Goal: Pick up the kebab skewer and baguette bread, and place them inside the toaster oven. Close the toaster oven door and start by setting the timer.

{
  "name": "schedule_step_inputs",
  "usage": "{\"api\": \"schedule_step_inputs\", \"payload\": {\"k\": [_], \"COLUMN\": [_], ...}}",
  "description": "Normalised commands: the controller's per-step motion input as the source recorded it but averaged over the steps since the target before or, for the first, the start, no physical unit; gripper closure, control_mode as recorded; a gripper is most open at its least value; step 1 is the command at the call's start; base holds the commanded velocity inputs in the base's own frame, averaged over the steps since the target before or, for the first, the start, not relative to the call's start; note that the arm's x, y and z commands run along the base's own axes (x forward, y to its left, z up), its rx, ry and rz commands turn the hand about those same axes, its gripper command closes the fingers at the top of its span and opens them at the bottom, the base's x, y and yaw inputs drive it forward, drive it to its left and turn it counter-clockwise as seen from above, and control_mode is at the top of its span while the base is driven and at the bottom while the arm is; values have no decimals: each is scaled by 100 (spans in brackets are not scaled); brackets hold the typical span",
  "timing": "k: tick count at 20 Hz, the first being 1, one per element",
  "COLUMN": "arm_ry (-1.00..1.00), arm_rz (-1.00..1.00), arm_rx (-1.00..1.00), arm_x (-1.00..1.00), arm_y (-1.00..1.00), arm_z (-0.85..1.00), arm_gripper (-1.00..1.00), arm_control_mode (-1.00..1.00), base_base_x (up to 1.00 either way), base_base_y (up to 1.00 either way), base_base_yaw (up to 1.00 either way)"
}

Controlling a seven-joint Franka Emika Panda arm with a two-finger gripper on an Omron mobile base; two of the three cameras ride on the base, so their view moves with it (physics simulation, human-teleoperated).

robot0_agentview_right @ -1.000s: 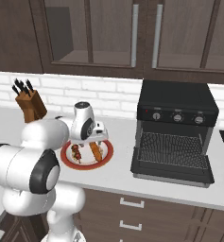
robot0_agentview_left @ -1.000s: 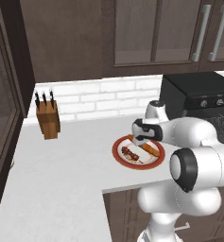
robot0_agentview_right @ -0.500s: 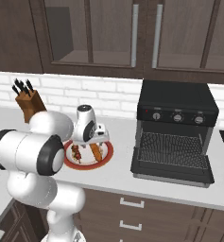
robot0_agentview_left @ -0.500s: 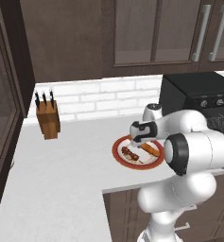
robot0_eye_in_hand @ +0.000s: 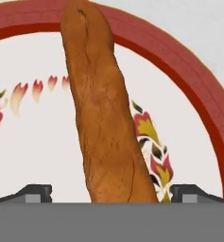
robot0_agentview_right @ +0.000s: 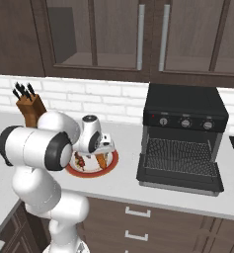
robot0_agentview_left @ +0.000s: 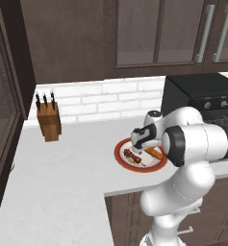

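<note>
Now baguette bread [robot0_eye_in_hand: 104, 118] lies between pincer [robot0_eye_in_hand: 111, 191] fingertips (apparently untouched)

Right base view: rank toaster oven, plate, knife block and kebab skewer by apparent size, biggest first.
1. toaster oven
2. plate, partly hidden by the arm
3. knife block, also partly hidden, so its place against the plate is unsure
4. kebab skewer

A home kitchen is showing here. Dark wood wall cabinets [robot0_agentview_right: 138, 34] with long metal handles are hanging across the top of both base views, above a white brick backsplash [robot0_agentview_left: 101, 98]. A pale countertop [robot0_agentview_left: 62, 168] is running through the middle, with drawer fronts [robot0_agentview_right: 138, 220] sitting beneath it at the lower right. A wooden knife block [robot0_agentview_left: 48, 120] is standing at left, a black toaster oven [robot0_agentview_right: 183, 136] is sitting at right, and a red-rimmed plate [robot0_agentview_right: 108, 165] of food is lying between them.
</note>
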Motion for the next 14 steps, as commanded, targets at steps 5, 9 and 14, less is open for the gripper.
{"api": "schedule_step_inputs", "payload": {"k": [5, 9, 14], "arm_ry": [0, 0, 0], "arm_rz": [0, 0, 0], "arm_rx": [0, 0, 0], "arm_x": [11, 7, 0], "arm_y": [0, 0, 0], "arm_z": [-13, -17, -1], "arm_gripper": [-100, 100, 100], "arm_control_mode": [-100, -100, -100], "base_base_x": [0, 0, 0], "base_base_y": [0, 0, 0], "base_base_yaw": [0, 0, 0]}}
